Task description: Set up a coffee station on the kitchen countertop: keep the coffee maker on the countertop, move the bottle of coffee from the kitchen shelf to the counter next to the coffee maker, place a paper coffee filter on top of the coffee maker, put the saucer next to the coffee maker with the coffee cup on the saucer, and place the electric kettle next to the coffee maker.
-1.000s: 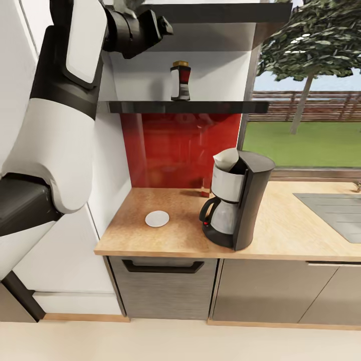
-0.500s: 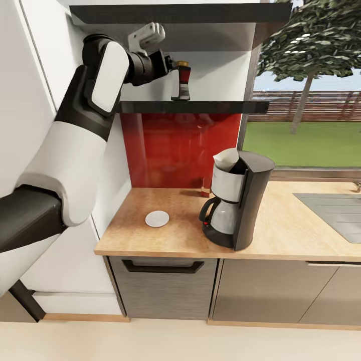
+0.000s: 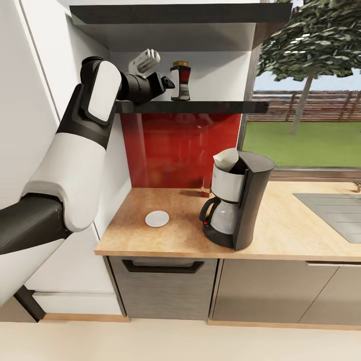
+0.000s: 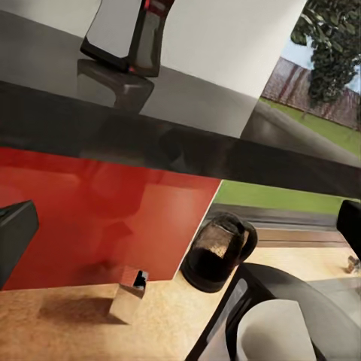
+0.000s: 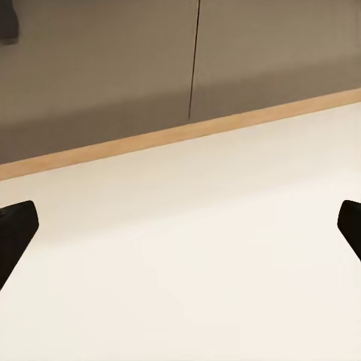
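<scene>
The bottle of coffee (image 3: 180,81) (image 4: 126,34) stands upright on the black kitchen shelf (image 3: 210,107) (image 4: 188,131). My left gripper (image 3: 164,82) (image 4: 182,229) is open, level with the shelf edge, just left of the bottle and not touching it. Below, the coffee maker (image 3: 241,200) (image 4: 248,301) stands on the kitchen countertop (image 3: 281,225) with the paper coffee filter (image 3: 226,159) (image 4: 278,335) in its top. To its left lies the bare white saucer (image 3: 157,218). The electric kettle (image 4: 218,252) sits on the counter behind the machine. My right gripper (image 5: 182,226) hangs open over the floor. The coffee cup is out of view.
A thicker dark shelf (image 3: 175,12) runs above the bottle. A red backsplash (image 3: 175,150) covers the wall under the black shelf. A small metallic box (image 4: 128,295) stands on the counter by the backsplash. The sink (image 3: 333,213) is inset at the right. A white cabinet wall (image 3: 30,75) is beside my left arm.
My left arm has swung down and forward, bringing its gripper from up by the upper shelf to shelf level beside the bottle. Nothing on the counter has moved.
</scene>
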You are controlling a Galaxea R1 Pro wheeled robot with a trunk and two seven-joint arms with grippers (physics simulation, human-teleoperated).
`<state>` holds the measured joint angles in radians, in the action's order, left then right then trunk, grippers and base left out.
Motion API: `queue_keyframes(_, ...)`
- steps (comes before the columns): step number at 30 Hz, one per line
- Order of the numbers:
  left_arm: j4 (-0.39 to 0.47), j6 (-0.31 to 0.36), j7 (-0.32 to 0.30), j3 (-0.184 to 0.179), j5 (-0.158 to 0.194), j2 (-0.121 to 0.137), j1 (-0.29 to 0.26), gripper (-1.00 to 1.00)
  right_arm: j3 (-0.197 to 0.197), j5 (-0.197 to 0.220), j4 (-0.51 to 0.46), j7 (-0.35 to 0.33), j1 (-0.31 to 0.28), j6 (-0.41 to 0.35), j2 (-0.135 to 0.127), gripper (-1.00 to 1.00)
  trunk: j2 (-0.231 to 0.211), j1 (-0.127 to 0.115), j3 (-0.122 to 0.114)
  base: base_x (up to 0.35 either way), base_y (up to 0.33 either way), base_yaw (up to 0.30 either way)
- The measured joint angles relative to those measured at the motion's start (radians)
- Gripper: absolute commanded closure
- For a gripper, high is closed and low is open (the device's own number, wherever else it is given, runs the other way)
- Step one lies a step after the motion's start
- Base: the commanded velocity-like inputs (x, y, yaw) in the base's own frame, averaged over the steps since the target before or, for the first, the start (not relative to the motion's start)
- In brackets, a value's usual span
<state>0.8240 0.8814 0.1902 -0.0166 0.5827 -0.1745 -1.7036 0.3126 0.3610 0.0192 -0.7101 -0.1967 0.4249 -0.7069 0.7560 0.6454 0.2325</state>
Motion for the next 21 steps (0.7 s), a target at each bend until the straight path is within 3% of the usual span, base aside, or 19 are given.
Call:
queue_keyframes(7, 0.013, -0.001, 0.0, -0.01, 0.0, 0.0, 0.0, -1.0, -0.001, 0.0, 0.0, 0.0, 0.0, 0.0, 0.0, -1.0, 0.0, 0.0, 0.0, 0.0, 0.0, 0.0)
queue_keyframes(10, 0.052, -0.002, -0.001, -0.044, -0.001, 0.0, 0.0, -1.0, -0.001, 0.0, 0.0, 0.0, 0.0, 0.0, 0.0, -1.0, 0.0, 0.0, 0.0, 0.0, 0.0, 0.0)
queue_keyframes(13, 0.071, -0.003, 0.001, -0.092, 0.0, 0.0, 0.0, -1.0, -0.001, 0.0, 0.0, 0.0, 0.0, 0.0, 0.0, -1.0, 0.0, 0.0, 0.0, 0.0, 0.0, 0.0)
queue_keyframes(16, 0.095, -0.003, 0.004, -0.222, 0.001, 0.0, 0.0, -1.0, -0.001, 0.0, 0.0, 0.0, 0.0, 0.0, 0.0, -1.0, 0.0, 0.0, 0.0, 0.0, 0.0, 0.0)
queue_keyframes(19, 0.094, -0.003, 0.005, -0.277, -0.002, 0.0, 0.0, -1.0, -0.001, 0.0, 0.0, 0.0, 0.0, 0.0, 0.0, -1.0, 0.0, 0.0, 0.0, 0.0, 0.0, 0.0)
queue_keyframes(21, 0.094, -0.003, 0.005, -0.293, -0.002, 0.0, 0.0, -1.0, -0.001, 0.0, 0.0, 0.0, 0.0, 0.0, 0.0, -1.0, 0.0, 0.0, 0.0, 0.0, 0.0, 0.0)
